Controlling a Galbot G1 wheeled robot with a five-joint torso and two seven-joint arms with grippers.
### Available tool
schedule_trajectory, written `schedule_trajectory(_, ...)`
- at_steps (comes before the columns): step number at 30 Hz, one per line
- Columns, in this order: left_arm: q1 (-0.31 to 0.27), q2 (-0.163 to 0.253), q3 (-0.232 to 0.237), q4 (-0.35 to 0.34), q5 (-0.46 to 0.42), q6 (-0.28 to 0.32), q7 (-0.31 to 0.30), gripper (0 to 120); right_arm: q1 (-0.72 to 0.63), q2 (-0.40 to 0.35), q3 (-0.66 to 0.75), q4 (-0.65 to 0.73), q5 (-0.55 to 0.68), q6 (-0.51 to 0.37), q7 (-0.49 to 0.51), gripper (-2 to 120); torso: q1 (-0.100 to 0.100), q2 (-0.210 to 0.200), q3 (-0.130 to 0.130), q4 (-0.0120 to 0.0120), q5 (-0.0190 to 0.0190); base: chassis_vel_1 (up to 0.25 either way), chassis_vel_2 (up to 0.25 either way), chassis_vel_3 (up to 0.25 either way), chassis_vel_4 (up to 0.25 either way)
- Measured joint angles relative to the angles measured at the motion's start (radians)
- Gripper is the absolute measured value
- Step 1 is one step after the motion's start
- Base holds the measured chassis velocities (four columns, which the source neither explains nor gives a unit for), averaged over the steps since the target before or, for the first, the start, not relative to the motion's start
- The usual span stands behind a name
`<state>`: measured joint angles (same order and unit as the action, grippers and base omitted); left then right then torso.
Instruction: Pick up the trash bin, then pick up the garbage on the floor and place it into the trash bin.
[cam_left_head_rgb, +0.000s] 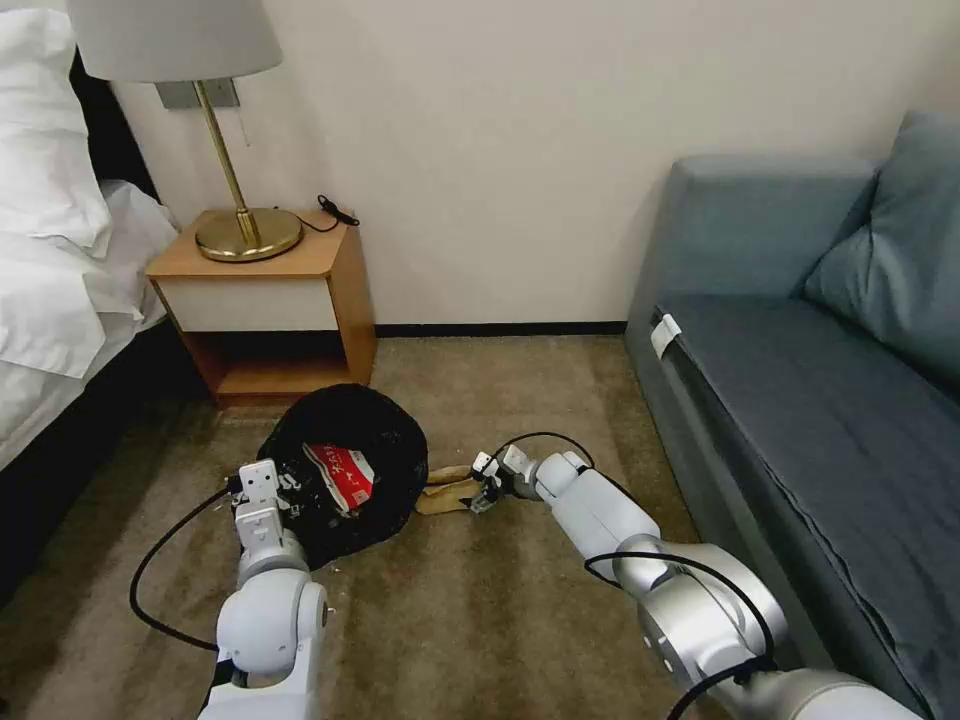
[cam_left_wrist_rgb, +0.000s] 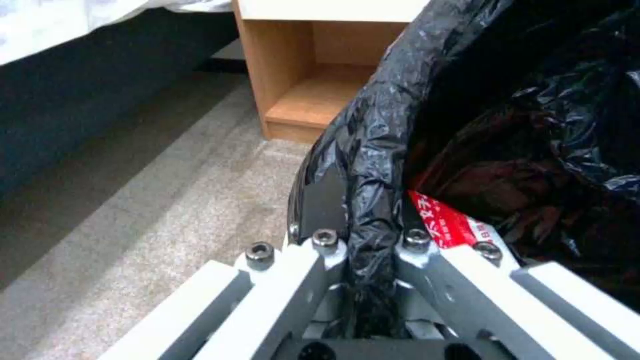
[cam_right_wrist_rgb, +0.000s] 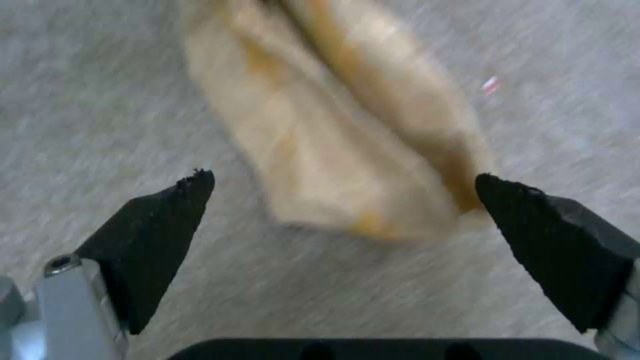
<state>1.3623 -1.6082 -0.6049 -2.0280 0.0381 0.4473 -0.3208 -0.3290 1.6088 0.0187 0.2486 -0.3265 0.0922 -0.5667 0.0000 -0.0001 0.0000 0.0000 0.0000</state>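
The trash bin, wrapped in a glossy black bag, sits low over the carpet ahead of me. My left gripper is shut on the trash bin's bagged rim. A red-and-white packet lies inside the bin, also seen as the red packet beside the fingers. A tan-yellow piece of garbage lies on the carpet just right of the bin. My right gripper hangs open right at it, and its black fingertips straddle the tan garbage from above.
A wooden nightstand with a brass lamp stands behind the bin against the wall. A bed lies at the left and a blue sofa at the right. Brown carpet stretches between them.
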Motion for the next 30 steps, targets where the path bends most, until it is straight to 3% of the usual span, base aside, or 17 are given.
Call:
schedule_trajectory(11, 0.016, 0.000, 0.005, -0.016, 0.009, -0.003, 0.000, 1, -0.017, -0.001, 0.018, -0.004, 0.031, -0.007, -0.016, 96, 0.000, 0.000, 0.000, -0.0001, -0.0001, 0.000, 0.000, 0.000, 0.000)
schedule_trajectory(30, 0.015, 0.000, -0.002, -0.028, 0.005, -0.001, -0.001, 1, -0.047, -0.001, -0.013, 0.013, 0.035, 0.007, -0.018, 23, 0.000, 0.000, 0.000, 0.0000, 0.0000, 0.000, 0.000, 0.000, 0.000)
